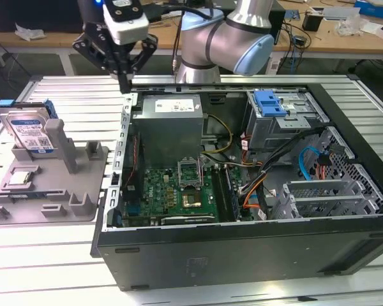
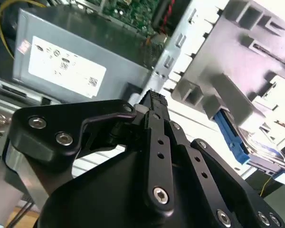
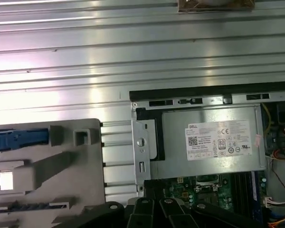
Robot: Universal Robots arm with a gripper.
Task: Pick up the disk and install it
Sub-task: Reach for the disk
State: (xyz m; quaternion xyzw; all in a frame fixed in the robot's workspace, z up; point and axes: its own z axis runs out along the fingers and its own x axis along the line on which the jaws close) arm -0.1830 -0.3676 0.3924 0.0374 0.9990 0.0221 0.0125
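Above the case (image 1: 242, 255) corner, closed empty fingers (image 1: 124, 79), disk (image 1: 29, 132) well apart.

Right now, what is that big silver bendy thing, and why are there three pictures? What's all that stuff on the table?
The silver bendy thing is a robot arm with a black claw at its end. One picture comes from a camera standing off to the side. The other two come from small cameras that ride on the arm near the claw.

On the metal table lies an open computer case, so you can see the green board and wires inside. Beside it sits a grey holder. The disk, in its blue frame, stands on edge in that holder.

The claw is pinched shut and holds nothing. It hangs near a corner of the case, apart from the disk.
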